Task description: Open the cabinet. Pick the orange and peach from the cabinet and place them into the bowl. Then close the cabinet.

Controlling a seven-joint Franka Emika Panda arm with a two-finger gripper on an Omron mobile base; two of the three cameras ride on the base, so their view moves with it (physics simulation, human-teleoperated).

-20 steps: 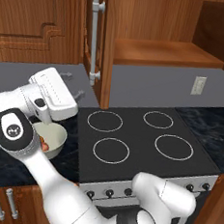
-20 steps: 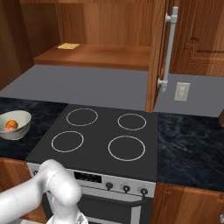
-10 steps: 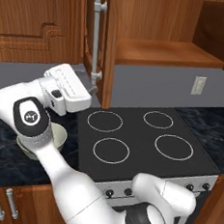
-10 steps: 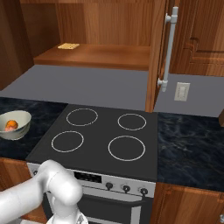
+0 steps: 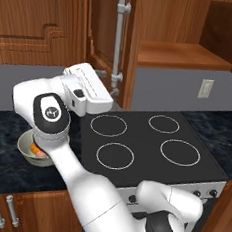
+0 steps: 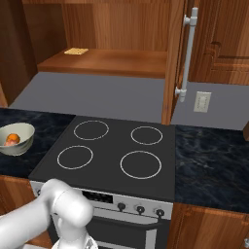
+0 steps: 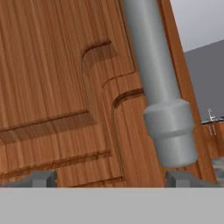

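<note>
Facing the cabinet [image 5: 161, 37] door at close range, gripper [image 7: 109, 178] spread wide, empty.
Silver bar handle [image 7: 159, 83] at 1 o'clock of fingertips; orange [image 6: 13, 138] and peach [image 6: 8, 144] sit in bowl [image 6: 22, 145].

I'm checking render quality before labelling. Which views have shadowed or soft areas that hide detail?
Left base view: cabinet interior darkens toward upper right. Right base view: its left inner wall is deep in shadow, bowl evenly lit. Hand view: handle close and slightly soft, no glare.
</note>
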